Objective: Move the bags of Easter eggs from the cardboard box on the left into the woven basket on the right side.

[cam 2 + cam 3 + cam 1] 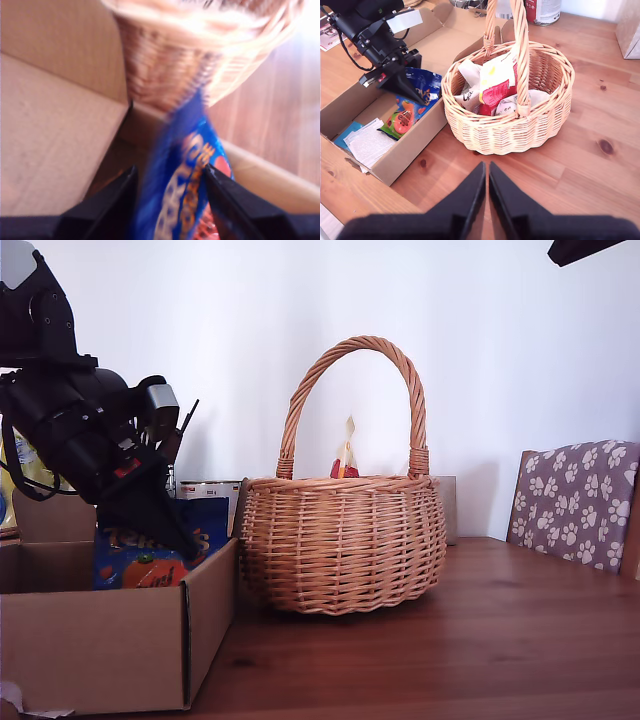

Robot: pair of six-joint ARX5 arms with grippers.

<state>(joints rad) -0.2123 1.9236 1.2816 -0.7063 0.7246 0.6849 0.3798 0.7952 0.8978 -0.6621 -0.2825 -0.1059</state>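
Now we have my first gripper [170, 200] clamped on the dark blue bag [187, 170] inside the cardboard box [110, 640]; lift it above the flap before swinging toward the woven basket [345, 540] just beyond, while my second gripper [486, 192], jaws together, hangs clear.

Wicker, corrugated card, glossy plastic and varnished wood

The woven basket [507, 125] was light-brown wicker, ribbed and rough, with a twisted cane handle [352, 355]; beside the basket, the cardboard box [100, 640] was plain brown corrugated card, matt and dull. Inside that box the dark blue bag [412, 102] was glossy printed plastic, and my first gripper [417, 95] was matt black plastic, as was my second gripper [486, 172]. In the basket a cream-and-red bag [496, 82] looked shiny plastic. Under the basket the table [500, 640] was reddish wood with visible grain and knots, smooth with a soft sheen. Beyond the basket a chair back [580, 502] was matt cloth printed with paw marks.
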